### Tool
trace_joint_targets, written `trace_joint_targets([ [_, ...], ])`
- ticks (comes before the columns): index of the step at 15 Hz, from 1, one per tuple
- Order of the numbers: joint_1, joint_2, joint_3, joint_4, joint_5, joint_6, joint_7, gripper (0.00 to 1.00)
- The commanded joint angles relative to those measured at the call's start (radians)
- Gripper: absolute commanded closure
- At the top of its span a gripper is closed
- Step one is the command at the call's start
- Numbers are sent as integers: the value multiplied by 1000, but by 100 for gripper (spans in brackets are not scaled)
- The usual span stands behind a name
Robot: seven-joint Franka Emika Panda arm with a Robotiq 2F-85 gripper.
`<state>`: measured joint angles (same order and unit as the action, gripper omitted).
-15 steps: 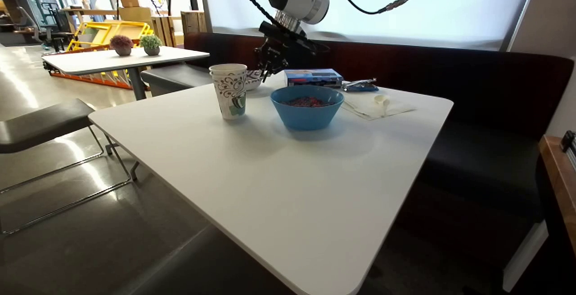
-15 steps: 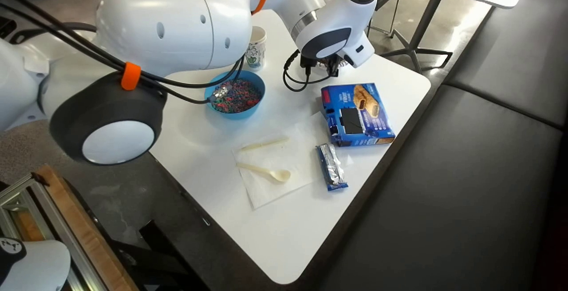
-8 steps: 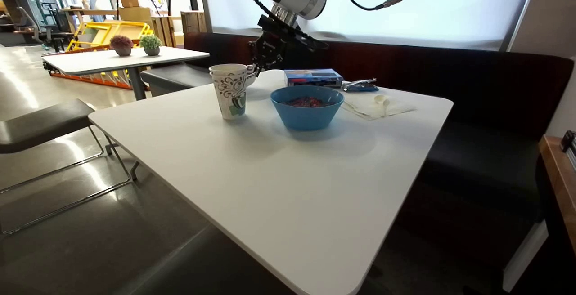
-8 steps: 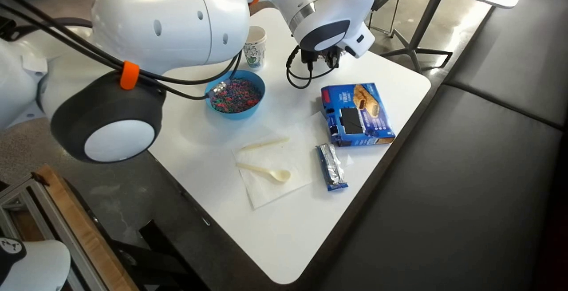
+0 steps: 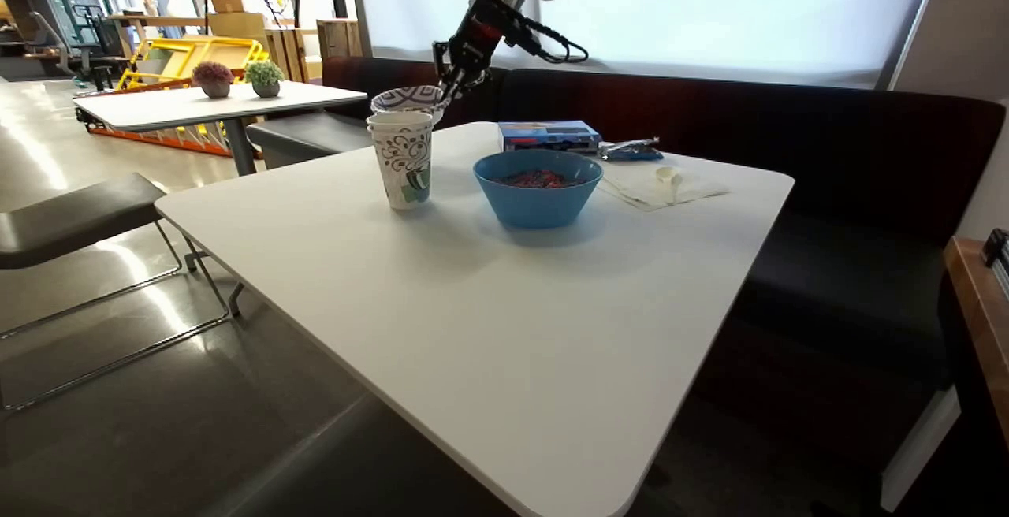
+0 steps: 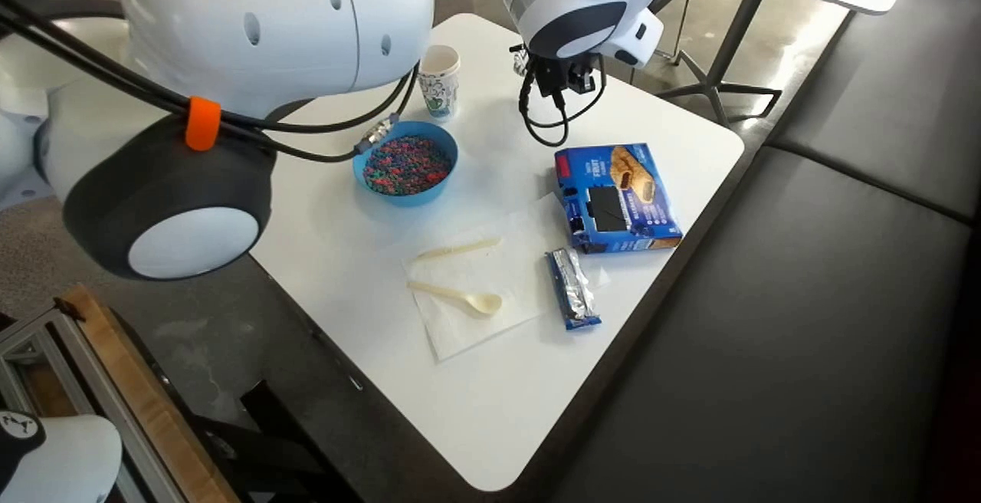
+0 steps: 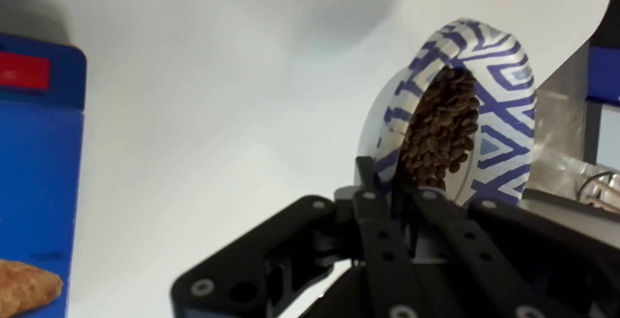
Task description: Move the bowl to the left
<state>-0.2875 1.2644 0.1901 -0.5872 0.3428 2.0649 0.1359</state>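
The bowl, white with a dark purple-blue zigzag pattern, shows in the wrist view [image 7: 506, 109] with brown beans inside. My gripper [image 7: 380, 177] is shut on its near rim, one finger outside the wall and one inside. In an exterior view the bowl [image 5: 407, 98] hangs tilted in the gripper [image 5: 446, 98], raised off the table, behind the paper cups. The cups hide its lower part there. From above, the arm and wrist hide most or all of the bowl, and the fingertips are hard to make out.
Stacked patterned paper cups [image 5: 402, 166] stand in front of the held bowl. A blue bowl [image 5: 538, 203] with colored bits stands beside them. A blue snack box [image 6: 613, 196], a wrapped bar [image 6: 573, 288] and a napkin [image 6: 460, 334] with a spoon [image 6: 483, 304] lie on the white table [image 6: 490, 426].
The bowl has risen from the table and moved left in an exterior view, from beside the cups to behind and above them. The gripper and arm have moved up with it.
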Motion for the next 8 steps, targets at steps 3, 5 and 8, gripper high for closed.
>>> trace_joint_targets([
  [3, -58, -131, 69, -61, 9, -273, -216, 98],
  [5, -69, -170, 74, -68, -1, -386, -277, 98],
  [8, -85, -212, 79, -69, -3, -553, -374, 98],
])
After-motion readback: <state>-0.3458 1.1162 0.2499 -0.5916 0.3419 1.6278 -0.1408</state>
